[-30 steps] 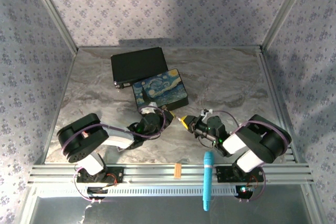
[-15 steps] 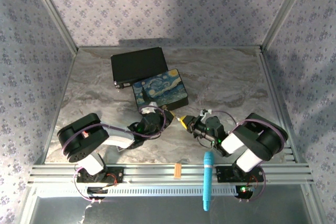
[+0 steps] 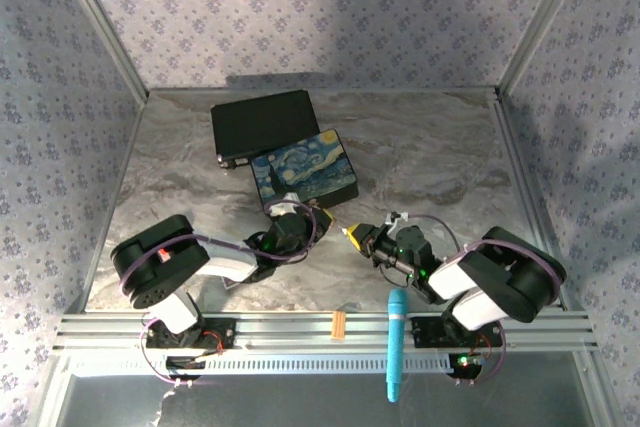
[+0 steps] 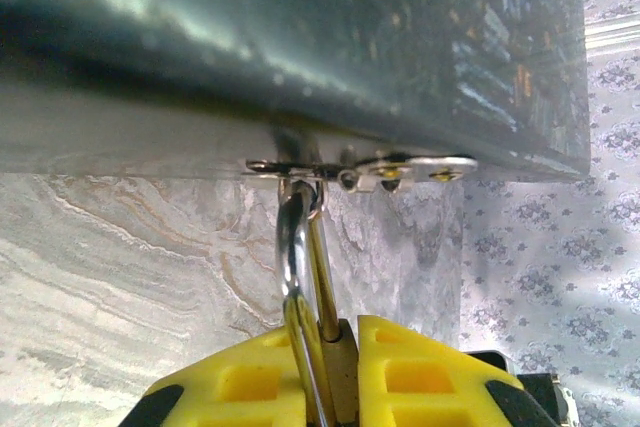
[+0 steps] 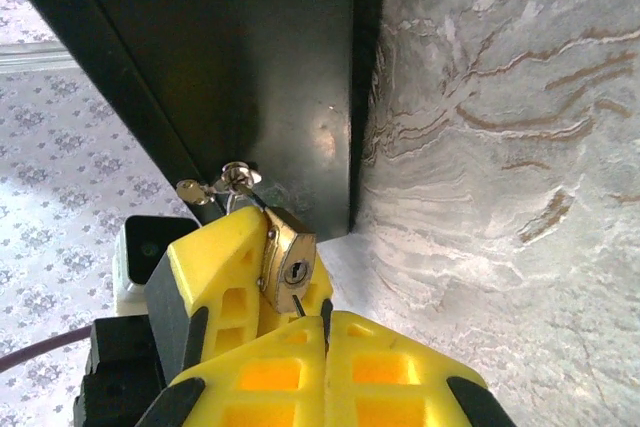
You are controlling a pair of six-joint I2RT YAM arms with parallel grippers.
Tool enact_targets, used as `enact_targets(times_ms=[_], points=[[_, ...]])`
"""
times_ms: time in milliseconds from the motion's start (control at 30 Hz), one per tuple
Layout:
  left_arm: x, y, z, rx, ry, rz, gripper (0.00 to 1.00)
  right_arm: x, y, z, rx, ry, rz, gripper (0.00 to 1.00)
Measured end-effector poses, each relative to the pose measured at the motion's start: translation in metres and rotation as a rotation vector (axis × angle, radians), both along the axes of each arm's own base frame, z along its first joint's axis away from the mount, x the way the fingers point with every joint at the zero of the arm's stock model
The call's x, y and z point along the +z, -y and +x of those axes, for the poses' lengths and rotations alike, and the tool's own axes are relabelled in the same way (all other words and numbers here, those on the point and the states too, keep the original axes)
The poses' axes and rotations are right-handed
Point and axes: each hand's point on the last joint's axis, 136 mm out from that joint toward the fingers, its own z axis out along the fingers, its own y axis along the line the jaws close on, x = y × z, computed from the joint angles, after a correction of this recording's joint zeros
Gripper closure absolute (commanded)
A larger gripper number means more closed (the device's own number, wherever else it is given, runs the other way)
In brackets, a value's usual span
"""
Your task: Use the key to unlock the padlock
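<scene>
While padlock shackle faces left wrist, keyhole right

In the top view a flat case lies upper centre on the table, the painted box against its lower-right corner. At the box's lower edge the padlock hangs from the clasp, inside the left gripper. The right gripper is just right of it, the key between them. A long tool crosses the rail at lower centre.

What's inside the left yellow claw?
The little gold padlock, squeezed in the left claw. Its shackle hooks the silver clasp. The fingers cover its sides.
</scene>
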Motion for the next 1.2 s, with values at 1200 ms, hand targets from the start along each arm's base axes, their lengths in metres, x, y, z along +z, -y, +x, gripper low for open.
enact_targets(times_ms=[1200], points=[[0.004,0.004,0.005,0.022,-0.012,-0.028,0.88,-0.002,-0.001,0.010,-0.019,-0.021,-0.020,1.00]])
